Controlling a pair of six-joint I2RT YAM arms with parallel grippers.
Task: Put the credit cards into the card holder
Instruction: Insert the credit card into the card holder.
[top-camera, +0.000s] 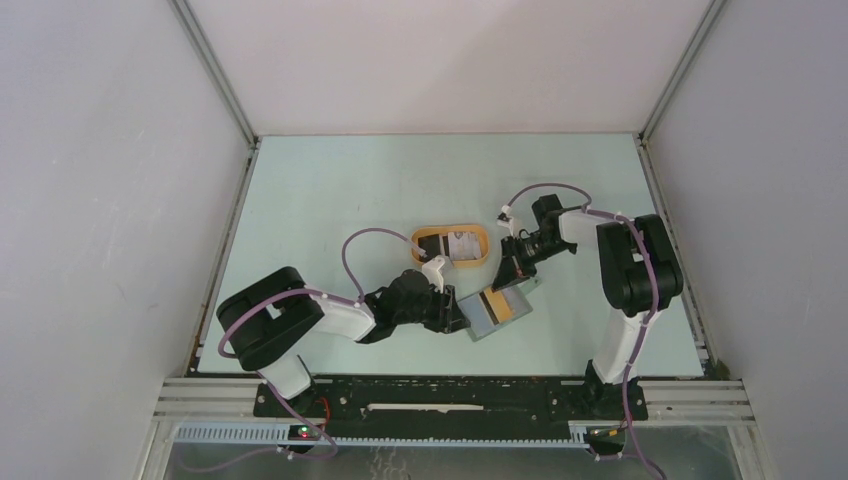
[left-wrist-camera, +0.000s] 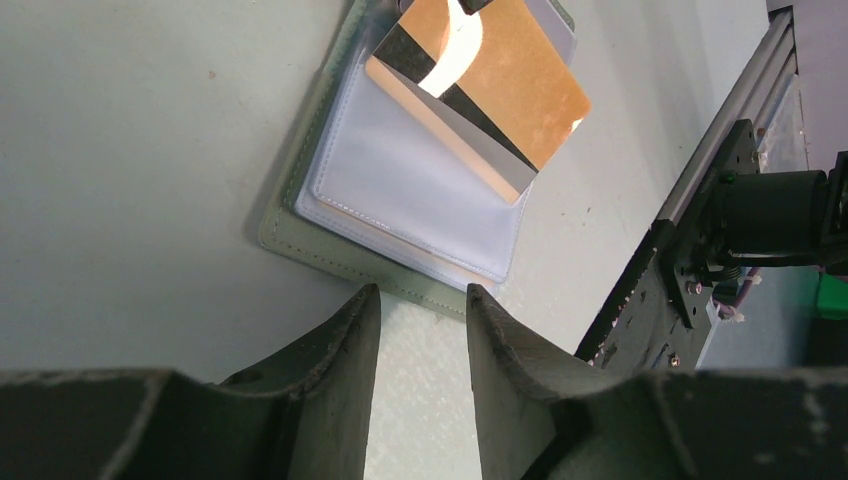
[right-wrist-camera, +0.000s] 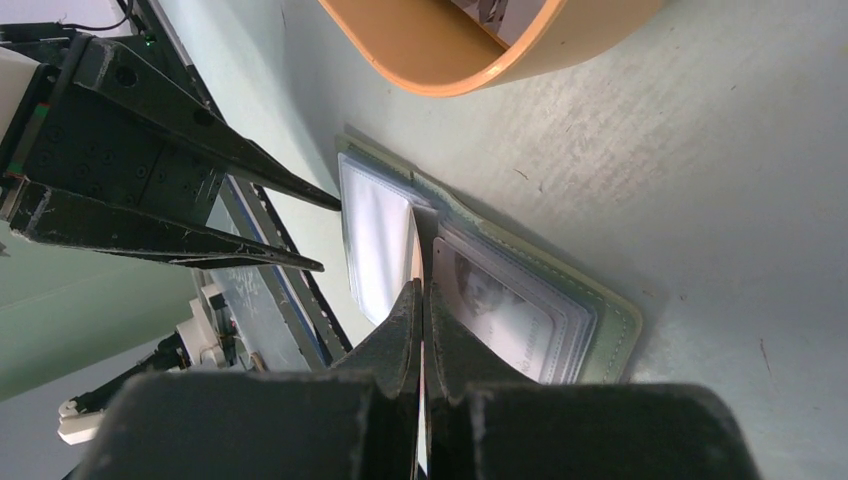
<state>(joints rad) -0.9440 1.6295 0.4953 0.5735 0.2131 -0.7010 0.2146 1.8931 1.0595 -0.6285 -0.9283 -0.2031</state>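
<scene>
While the matte pale table (top-camera: 330, 190) carries a glossy orange oval tray (right-wrist-camera: 470, 70) with leftover credit cards (top-camera: 462, 245), the soft grey-green card holder (left-wrist-camera: 400, 200) lies open at its 5 o'clock, with 1 printed card (right-wrist-camera: 490, 310) sleeved. At 9 o'clock the left gripper (left-wrist-camera: 420, 295) gapes, unloaded. The right gripper (right-wrist-camera: 422, 290) pinches a stiff tan striped card (left-wrist-camera: 520, 80), seemingly partway in.

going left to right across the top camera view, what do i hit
left arm's black and white elbow → left arm's dark fingers → open grey-green fold-over card holder → right arm's black and white upright link. left out for overlap: orange oval tray, right fingers shut on the tan striped card
</scene>
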